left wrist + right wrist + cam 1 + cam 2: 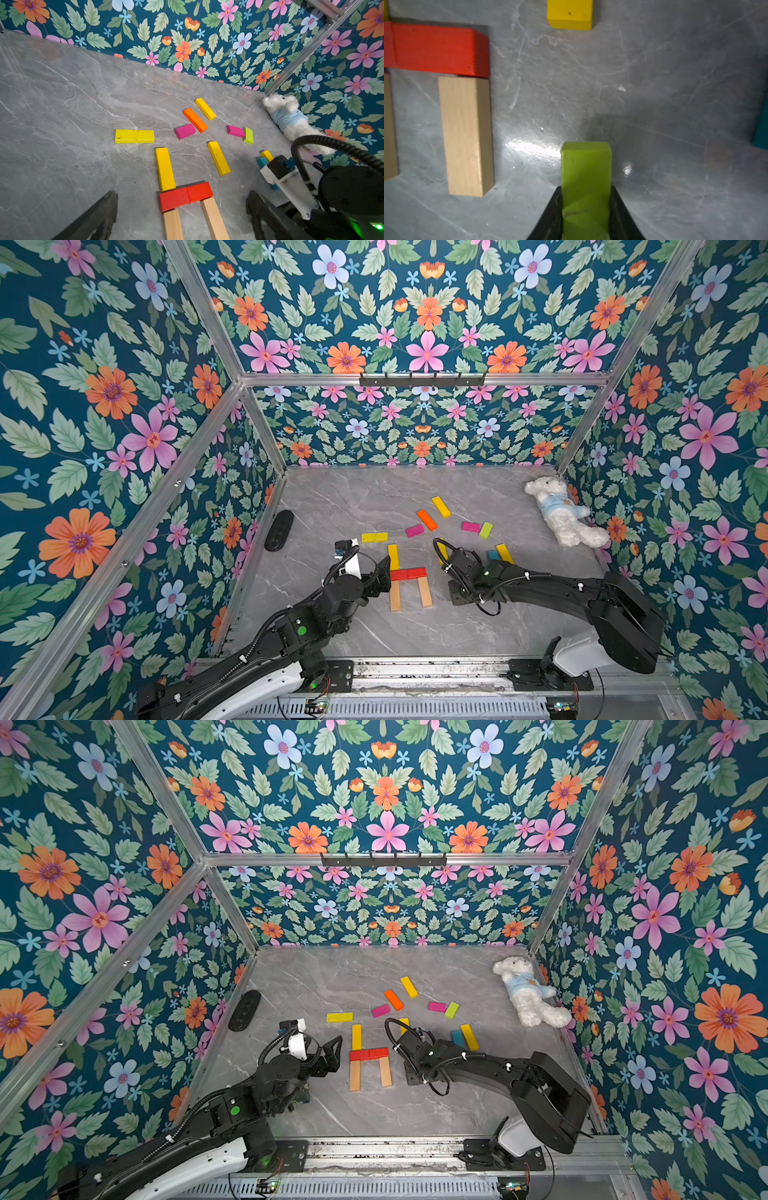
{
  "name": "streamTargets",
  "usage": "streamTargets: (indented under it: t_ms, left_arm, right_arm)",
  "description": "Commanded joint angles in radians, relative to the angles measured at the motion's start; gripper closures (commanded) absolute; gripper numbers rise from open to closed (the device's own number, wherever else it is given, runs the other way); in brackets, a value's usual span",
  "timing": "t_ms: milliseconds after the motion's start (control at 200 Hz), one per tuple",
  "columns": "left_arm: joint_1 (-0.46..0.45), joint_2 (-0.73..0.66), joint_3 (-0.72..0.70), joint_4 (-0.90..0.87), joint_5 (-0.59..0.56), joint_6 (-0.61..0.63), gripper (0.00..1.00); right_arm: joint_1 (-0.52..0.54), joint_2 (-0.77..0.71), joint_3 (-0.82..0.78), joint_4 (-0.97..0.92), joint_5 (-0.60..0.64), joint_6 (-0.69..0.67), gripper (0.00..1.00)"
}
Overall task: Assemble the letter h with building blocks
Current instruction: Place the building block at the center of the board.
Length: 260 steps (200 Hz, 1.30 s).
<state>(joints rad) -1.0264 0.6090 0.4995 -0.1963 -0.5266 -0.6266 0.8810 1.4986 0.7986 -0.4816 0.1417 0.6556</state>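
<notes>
Tabletop (374, 497): the h looked nearly or fully done, with yellow bar (392, 556) plus a wood bar (395, 596) as the stem, red blocks (408, 573) across and a second wood bar (424, 591) as the short leg. Spare blocks (440, 506) lay scattered behind. Right arm (540, 585) reached in low beside that leg, right hand (585, 188) clenched on a lime block (586, 166); couldn't tell if it touched down. Left hand (181, 195) hung spread wide, empty, at the stem.

Grey marbled tabletop (353, 497), teal floral walls (415, 427). Red blocks (415, 573), plain-wood bars (424, 591), yellow bar (392, 556), lime block (585, 176). White bear (577, 533), pale-blue shirt (559, 502).
</notes>
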Motion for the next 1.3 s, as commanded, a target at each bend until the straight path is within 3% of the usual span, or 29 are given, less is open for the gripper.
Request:
streamTargets:
  t_ms: [0,55,155,250,340,530,835,1065,1125,1255,1295]
  left_arm:
    - [0.0,-0.003,-0.003,0.018,0.009,-0.013,0.01]
    - [0.001,-0.003,-0.003,0.015,0.01,-0.013,0.01]
    - [0.0,-0.002,-0.002,0.014,0.009,-0.013,0.01]
    - [0.0,0.0,0.002,0.011,0.006,-0.012,0.0]
    - [0.001,0.002,0.002,0.009,0.001,-0.008,0.01]
    - [0.001,0.005,0.002,0.008,-0.004,-0.006,0.01]
    - [0.0,0.022,0.019,0.007,0.013,0.011,0.0]
    - [0.0,0.051,0.018,0.027,0.03,0.015,0.01]
    - [0.0,0.048,0.015,0.036,0.033,0.017,0.01]
    - [0.0,0.042,0.012,0.038,0.036,0.023,0.01]
    - [0.001,0.04,0.012,0.036,0.037,0.024,0.01]
  right_arm:
    - [0.005,0.012,-0.013,0.052,0.016,0.062,0.64]
    - [0.007,0.014,-0.019,0.059,0.013,0.069,0.53]
    - [0.013,-0.003,-0.021,0.056,0.021,0.083,0.47]
    - [0.036,-0.05,-0.018,0.046,0.016,0.097,0.48]
    - [0.064,-0.075,-0.017,0.083,-0.067,0.116,0.59]
    - [0.096,0.029,-0.007,0.159,-0.196,0.185,0.64]
    - [0.082,-0.017,-0.047,0.031,-0.035,0.267,0.62]
    - [0.017,-0.082,-0.116,-0.012,-0.014,0.308,0.56]
    - [0.012,-0.103,-0.126,0.0,-0.001,0.302,0.52]
    - [-0.001,-0.119,-0.094,-0.034,0.038,0.253,0.33]
    - [-0.003,-0.117,-0.081,-0.045,0.047,0.235,0.21]
